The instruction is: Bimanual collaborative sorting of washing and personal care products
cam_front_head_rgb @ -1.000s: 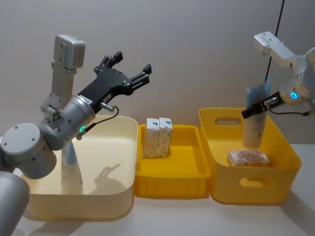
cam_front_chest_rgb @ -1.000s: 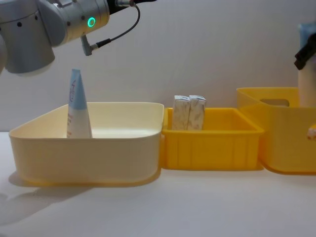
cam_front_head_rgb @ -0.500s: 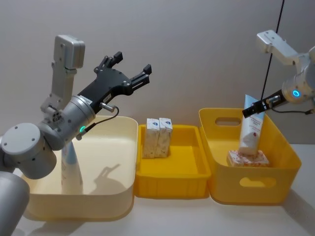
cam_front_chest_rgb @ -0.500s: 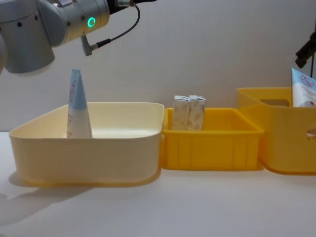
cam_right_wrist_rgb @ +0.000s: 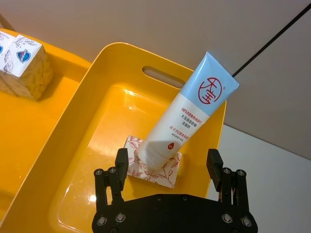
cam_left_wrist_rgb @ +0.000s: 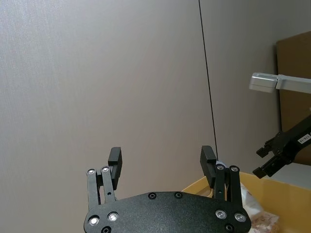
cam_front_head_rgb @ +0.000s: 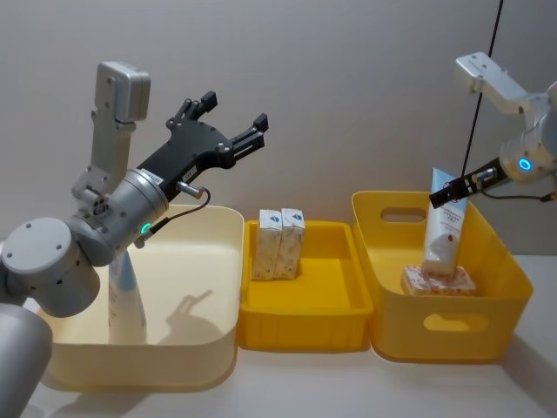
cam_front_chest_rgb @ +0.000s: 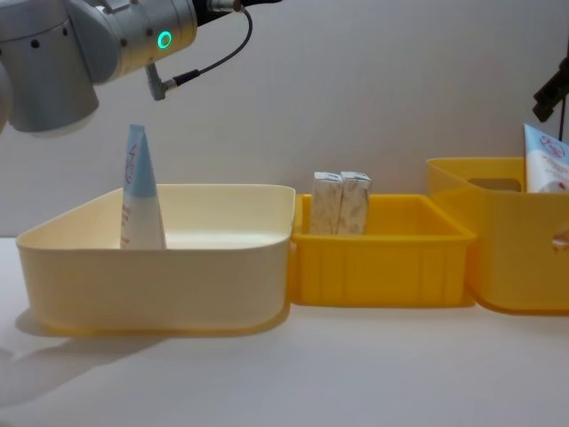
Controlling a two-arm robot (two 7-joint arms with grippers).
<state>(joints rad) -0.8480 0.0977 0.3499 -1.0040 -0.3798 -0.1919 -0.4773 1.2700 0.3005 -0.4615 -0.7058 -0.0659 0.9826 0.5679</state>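
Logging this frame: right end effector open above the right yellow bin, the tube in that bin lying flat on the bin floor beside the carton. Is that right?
Not quite. The right end effector is open above the right yellow bin, but the tube is not lying flat: it stands tilted, its base on the flat carton, as the right wrist view shows.

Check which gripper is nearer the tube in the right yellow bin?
Right. The right gripper hangs open just above the tube; the left gripper is raised, open, over the cream bin, far left.
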